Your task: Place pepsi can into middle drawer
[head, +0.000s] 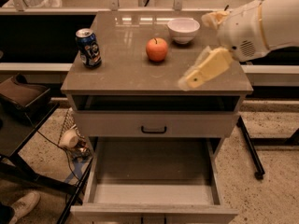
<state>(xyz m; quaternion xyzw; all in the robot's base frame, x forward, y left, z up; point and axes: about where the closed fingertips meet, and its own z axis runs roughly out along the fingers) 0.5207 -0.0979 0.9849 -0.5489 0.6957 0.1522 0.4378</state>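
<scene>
One arm: white arm [261, 24] reached in from the upper right, its bulky wrist over the right rear corner of the cabinet top [121, 76], the last link sloping down and to the left.
Gripper: pale yellow gripper [194, 78] hung over the right front part of the cabinet top, pointing down-left; it was wide open.
Pepsi can: pepsi can [88, 48] stood upright on the left side of the cabinet top, well apart from the gripper.
Middle drawer: middle drawer [152, 171] was pulled out below, its grey floor showing.
Apple: apple [157, 49] sat near the centre, between can and gripper.
Bowl: white bowl [183, 30] stood just behind and to the right of the apple.
Handled drawer front: handled drawer front [154, 124] was closed, directly above the open drawer.
</scene>
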